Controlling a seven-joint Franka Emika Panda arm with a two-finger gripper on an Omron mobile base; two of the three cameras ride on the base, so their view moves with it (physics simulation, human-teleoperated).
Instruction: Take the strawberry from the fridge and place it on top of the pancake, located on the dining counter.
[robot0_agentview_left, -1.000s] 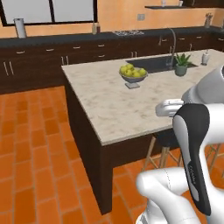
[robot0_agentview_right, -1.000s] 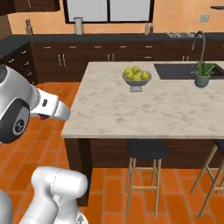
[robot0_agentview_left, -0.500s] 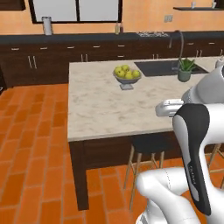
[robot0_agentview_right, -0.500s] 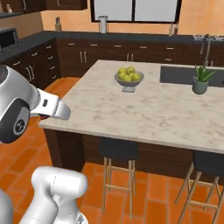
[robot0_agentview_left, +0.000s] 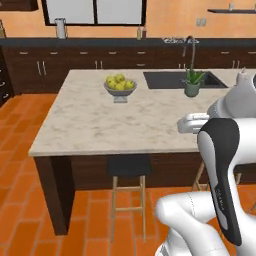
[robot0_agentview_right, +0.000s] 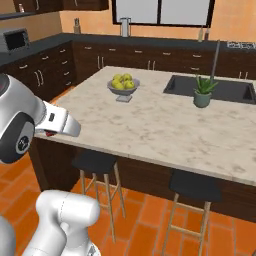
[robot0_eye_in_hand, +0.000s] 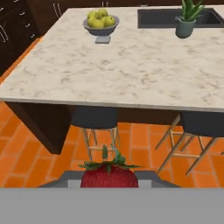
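Red strawberry (robot0_eye_in_hand: 109, 176) sitting pinched in pincer (robot0_eye_in_hand: 109, 180) | hovering over orange floor tiles (robot0_eye_in_hand: 39, 153), short of beige table (robot0_eye_in_hand: 131, 65) | fruit bowl (robot0_eye_in_hand: 101, 24) standing on table

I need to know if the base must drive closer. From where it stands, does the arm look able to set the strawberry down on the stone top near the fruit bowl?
Probably not yet. The gripper holds the strawberry short of the dining counter, above the floor beside a stool; the fruit bowl sits far across the top. Nothing blocks the way.
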